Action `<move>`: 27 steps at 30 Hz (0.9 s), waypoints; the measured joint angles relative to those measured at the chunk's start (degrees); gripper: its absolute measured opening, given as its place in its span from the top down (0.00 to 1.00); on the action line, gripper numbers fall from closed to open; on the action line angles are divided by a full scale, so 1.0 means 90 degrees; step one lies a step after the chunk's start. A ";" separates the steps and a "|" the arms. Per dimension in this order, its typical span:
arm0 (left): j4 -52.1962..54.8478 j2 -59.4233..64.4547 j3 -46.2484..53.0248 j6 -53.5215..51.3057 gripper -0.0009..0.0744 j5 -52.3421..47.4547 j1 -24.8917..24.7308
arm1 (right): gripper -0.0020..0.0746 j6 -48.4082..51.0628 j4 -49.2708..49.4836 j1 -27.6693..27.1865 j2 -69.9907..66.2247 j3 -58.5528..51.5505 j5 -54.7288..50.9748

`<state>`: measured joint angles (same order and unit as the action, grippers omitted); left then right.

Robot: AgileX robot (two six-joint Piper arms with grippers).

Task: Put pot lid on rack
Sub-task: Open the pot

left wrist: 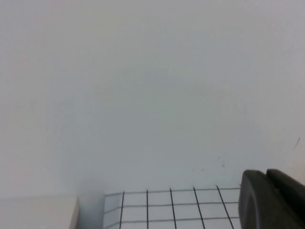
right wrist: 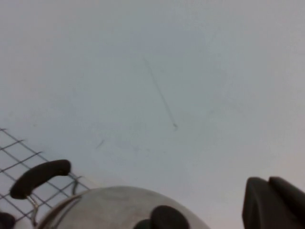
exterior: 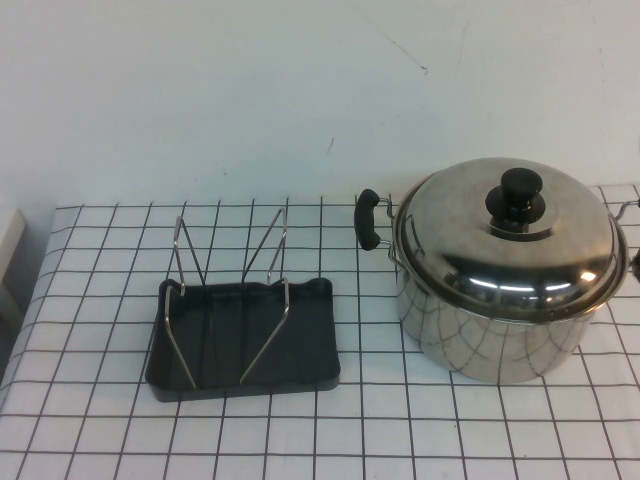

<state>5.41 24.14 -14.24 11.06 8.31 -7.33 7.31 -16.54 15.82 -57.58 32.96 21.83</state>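
Steel is gleaming on my right side of the counter [exterior: 90, 400]: the lid [exterior: 505, 235] is sitting flat on the pot [exterior: 490, 335], closing it, with its black knob [exterior: 520, 190] standing up at the centre. The pot's black handle [exterior: 368, 220] is sticking out toward the rack [exterior: 243, 340], which is lying to the left of the pot, apart from it, with a strip of gridded cloth showing between them. The rack's two wire dividers [exterior: 265, 300] are standing upright in the black tray, and nothing is resting in them.

From my right wrist I am looking over the lid [right wrist: 119, 207] from close by, its knob [right wrist: 162, 219] at the edge of view and the pot handle [right wrist: 40, 176] off to one side. My right hand [right wrist: 274, 202] is showing only as a dark corner, held above and clear of the lid; it is closed, holding nothing.

My left hand [left wrist: 271, 200] is likewise showing as a dark corner, held up at the counter's near side, facing the far edge [left wrist: 171, 210] with the white wall behind. It is closed and empty too. Neither hand is showing in the high view.
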 joint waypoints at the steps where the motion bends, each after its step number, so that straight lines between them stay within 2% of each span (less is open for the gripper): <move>1: 0.0225 0.0000 0.0017 0.0031 0.99 0.0126 0.0000 | 0.98 -0.0061 -0.0031 0.0094 -0.0238 0.0067 0.0123; 7: 0.1502 0.0000 0.0260 0.0844 0.99 0.0726 0.0000 | 0.98 -0.0216 0.0018 0.0295 -0.1587 0.0358 0.1220; 9: 0.1916 0.0000 0.0354 0.1229 0.99 0.0962 0.0000 | 0.94 -0.0228 0.0219 0.0297 -0.1953 0.0361 0.1691; 10: 0.2157 0.0000 0.0400 0.1389 0.99 0.1072 0.0000 | 0.90 -0.0228 0.0299 0.0297 -0.2073 0.0361 0.1879; 11: 0.2343 0.0000 0.0430 0.1513 0.99 0.1185 0.0000 | 0.82 -0.0228 0.0367 0.0297 -0.2226 0.0364 0.2049; 13: 0.2743 0.0000 0.0459 0.1795 0.99 0.1360 0.0000 | 0.62 -0.0366 0.0442 0.0297 -0.2503 0.0375 0.2319; 15: 0.2969 0.0000 0.0484 0.1988 0.99 0.1452 0.0000 | 0.37 -0.0642 0.0469 0.0297 -0.2802 0.0387 0.2582; 17: 0.3095 0.0000 0.0488 0.2088 0.99 0.1464 0.0000 | 0.21 -0.0812 0.0563 0.0297 -0.3057 0.0400 0.2835; 18: 0.3111 0.0000 0.0488 0.2114 0.99 0.1477 0.0000 | 0.16 -0.0812 0.0615 0.0297 -0.3192 0.0427 0.2946; 21: 0.3148 0.0000 0.0488 0.2142 0.99 0.1477 0.0000 | 0.10 -0.0918 0.0720 0.0297 -0.3562 0.0610 0.3102; 27: 0.3163 0.0000 0.0488 0.2171 0.99 0.1477 0.0000 | 0.07 -0.0880 0.0839 0.0297 -0.4270 0.1124 0.3199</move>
<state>33.88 24.14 -9.85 30.59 21.60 -7.33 -0.61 -8.98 18.50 -96.00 43.08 50.62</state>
